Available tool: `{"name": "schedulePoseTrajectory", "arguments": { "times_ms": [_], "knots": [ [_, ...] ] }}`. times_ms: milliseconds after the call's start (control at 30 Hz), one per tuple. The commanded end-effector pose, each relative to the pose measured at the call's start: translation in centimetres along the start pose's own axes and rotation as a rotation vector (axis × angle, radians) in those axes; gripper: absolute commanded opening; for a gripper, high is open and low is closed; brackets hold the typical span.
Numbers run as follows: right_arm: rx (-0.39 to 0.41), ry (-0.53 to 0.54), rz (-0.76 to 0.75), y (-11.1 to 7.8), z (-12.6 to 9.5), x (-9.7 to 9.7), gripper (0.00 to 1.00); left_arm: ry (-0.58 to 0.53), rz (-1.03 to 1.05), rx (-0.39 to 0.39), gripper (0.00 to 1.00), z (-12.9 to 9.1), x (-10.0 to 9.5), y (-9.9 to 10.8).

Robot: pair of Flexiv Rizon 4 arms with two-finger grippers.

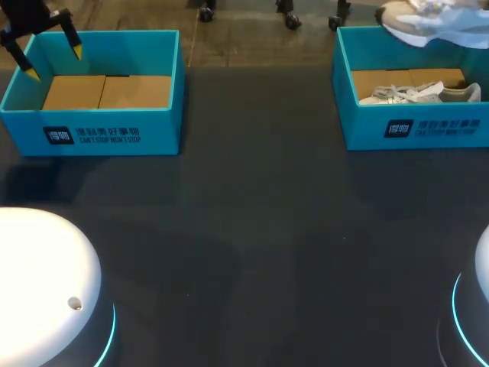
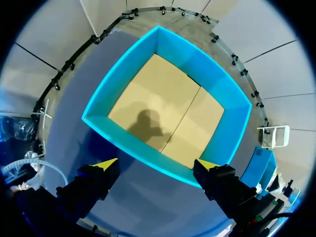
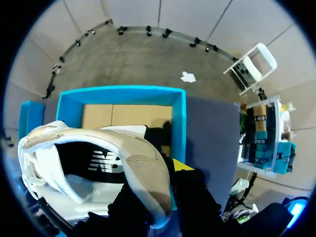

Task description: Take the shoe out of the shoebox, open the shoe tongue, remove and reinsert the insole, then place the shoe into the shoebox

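**Left pincer** (image 1: 53, 63) (image 2: 157, 165): fingers spread wide, nothing held. Suspended above the left shoebox (image 1: 114, 130) (image 2: 217, 84), toward its outer far corner in the head view. In the left wrist view, left yellow tip just short of the box's nearest wall, right one overlapping it, box interior directly ahead.

**Left shoebox:** teal, lidless, upright on the dark surface (image 1: 252, 229), far left area. Plain cardboard floor (image 1: 107, 92) (image 2: 163, 108) exposed, with the pincer's shadow (image 2: 145, 123) cast on it.

**Right pincer** (image 3: 163, 170): clamped on the heel collar of a white sneaker (image 1: 435, 23) (image 3: 138, 158), one finger inside the shoe opening, the other outside. Only one yellow tip visible, beside the collar; the other hidden by the shoe.

**White sneaker:** held aloft over the far rim of the right shoebox (image 1: 367, 126) (image 3: 180, 118), not touching it. Opening turned toward the wrist camera, black insole (image 3: 79, 153) with a white mark seated inside. Partly cut off at the head view's edge.

**Right shoebox:** teal, lidless, upright at the far right of the surface, well apart from the left shoebox. Second white sneaker (image 1: 416, 94) lying inside on the cardboard floor, against the front wall.

**Arm bases:** white domed housings at the near left (image 1: 38, 267) and near right (image 1: 481, 267) corners of the surface.
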State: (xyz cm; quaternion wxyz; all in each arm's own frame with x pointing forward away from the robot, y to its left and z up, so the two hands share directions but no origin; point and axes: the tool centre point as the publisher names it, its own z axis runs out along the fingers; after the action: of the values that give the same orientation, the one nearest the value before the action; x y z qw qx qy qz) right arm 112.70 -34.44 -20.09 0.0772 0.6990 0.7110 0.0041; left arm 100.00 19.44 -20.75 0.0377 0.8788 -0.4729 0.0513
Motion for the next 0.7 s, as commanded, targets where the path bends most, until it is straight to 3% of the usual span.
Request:
{"name": "schedulePoseTrajectory", "arguments": {
  "times_ms": [33, 167, 500, 700],
  "knots": [
    [-0.023, -0.027, 0.038, -0.9, 0.8, 0.4, 0.0, 0.0, 0.0, 0.003, 1.0, 0.0, 0.0, 0.1],
    [-0.057, -0.036, 0.128, -1.8, 2.1, 0.4, 0.0, 0.0, 0.0, 0.003, 1.0, 0.0, 0.0, 0.1],
    [-0.057, -0.036, 0.128, -1.8, 2.1, 0.4, 0.0, 0.0, 0.0, 0.003, 1.0, 0.0, 0.0, 0.1],
    [-0.124, -0.075, 0.124, -0.6, 3.6, 0.7, 0.0, 0.0, 0.0, 0.003, 1.0, 0.0, 0.0, 0.1]
  ]
}}
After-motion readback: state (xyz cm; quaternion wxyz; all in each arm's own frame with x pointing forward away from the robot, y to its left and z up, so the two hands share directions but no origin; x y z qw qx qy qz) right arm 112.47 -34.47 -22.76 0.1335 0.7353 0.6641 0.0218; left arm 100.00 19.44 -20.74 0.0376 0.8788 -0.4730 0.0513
